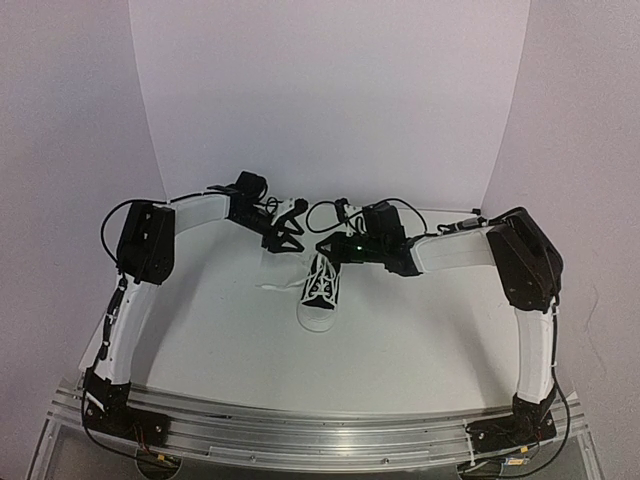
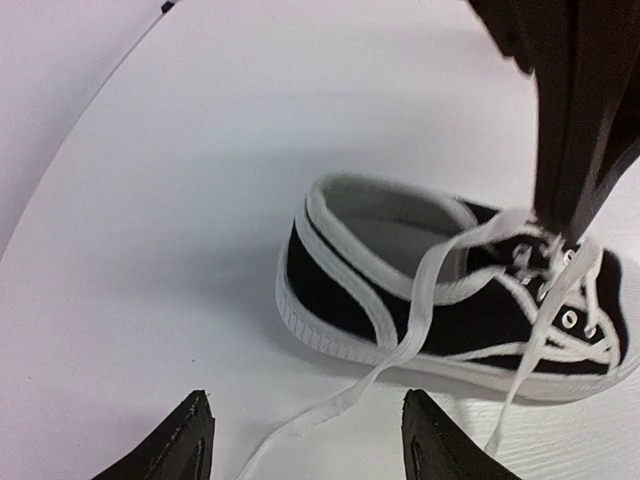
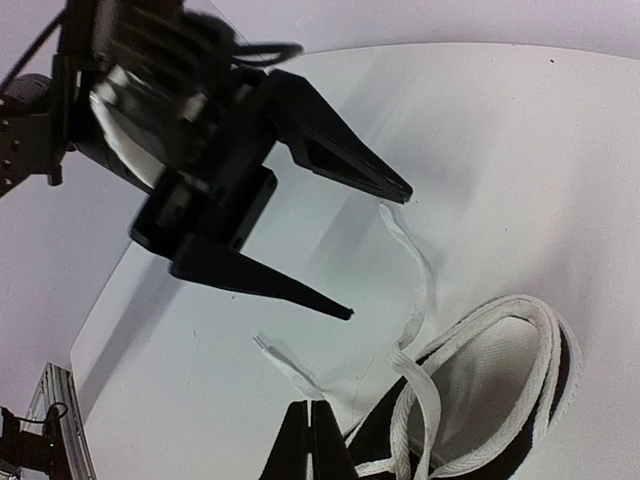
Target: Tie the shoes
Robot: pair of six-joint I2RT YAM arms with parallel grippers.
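On the smooth white table (image 1: 420,340) sits a black canvas sneaker (image 2: 340,290), left tool (image 2: 305,402) splayed, right tool (image 3: 310,412) pinching its flat lace (image 2: 420,300).

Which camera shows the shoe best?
The left wrist camera: the shoe fills it side-on, close and sharp. The top camera shows it small; the right wrist camera catches only its heel opening and laces.

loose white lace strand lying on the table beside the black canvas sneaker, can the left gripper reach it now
Probably yes: the left gripper is open, and the loose white lace strand crosses the white table between its fingertips in its wrist view, nothing in the way.
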